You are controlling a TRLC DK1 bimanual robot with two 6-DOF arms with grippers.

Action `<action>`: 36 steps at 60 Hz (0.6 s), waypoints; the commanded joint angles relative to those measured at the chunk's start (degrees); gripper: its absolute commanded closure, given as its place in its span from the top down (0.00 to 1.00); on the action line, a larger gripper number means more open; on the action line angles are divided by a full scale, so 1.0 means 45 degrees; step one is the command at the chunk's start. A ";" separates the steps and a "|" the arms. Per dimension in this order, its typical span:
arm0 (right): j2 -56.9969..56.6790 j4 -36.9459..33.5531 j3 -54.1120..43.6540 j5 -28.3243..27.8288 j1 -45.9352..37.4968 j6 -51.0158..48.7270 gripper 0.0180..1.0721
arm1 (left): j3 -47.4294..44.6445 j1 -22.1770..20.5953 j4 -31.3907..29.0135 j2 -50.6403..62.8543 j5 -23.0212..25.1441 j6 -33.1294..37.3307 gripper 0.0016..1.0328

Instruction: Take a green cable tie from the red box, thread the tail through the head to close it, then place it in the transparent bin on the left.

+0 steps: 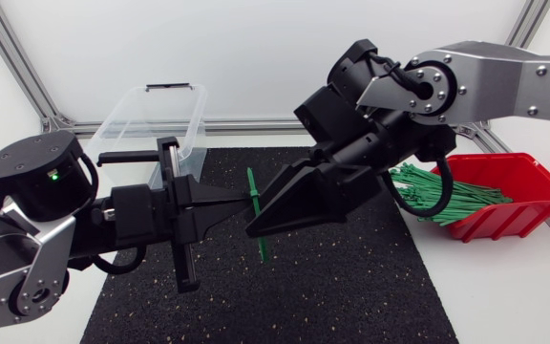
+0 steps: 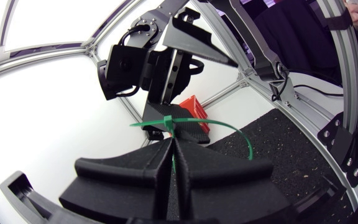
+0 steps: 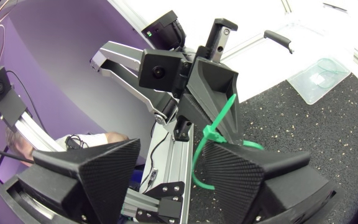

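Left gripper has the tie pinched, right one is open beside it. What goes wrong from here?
1. The left gripper pinches the cable tie only at its fingertips, so the tie may twist or slip.
2. The tie's loop hangs between the open right gripper's fingers, so retracting may snag it.
3. The transparent bin sits off to the side, and the carry could shake the tie loose.

Left end effector [image 2: 171, 144] apparently pinching green cable tie [image 2: 168, 121], looped.

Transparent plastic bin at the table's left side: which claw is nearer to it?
Left. The left claw is just in front of the transparent plastic bin, holding the green cable tie; the right claw is beyond the tie, farther from the bin.
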 commanded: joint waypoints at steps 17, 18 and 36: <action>-0.0635 0.0926 -0.0749 0.1316 -0.0097 0.0058 0.96 | 0.0201 0.0418 -0.0671 -0.0377 0.0423 -0.0445 0.03; -0.0674 0.0985 -0.0768 0.1472 -0.0175 0.0058 0.96 | 0.0221 0.0437 -0.0710 -0.0396 0.0443 -0.0465 0.03; -0.1280 0.2235 -0.1452 0.3406 -0.0644 0.0254 0.96 | 0.0299 0.0476 -0.1023 -0.0748 0.0696 -0.0875 0.03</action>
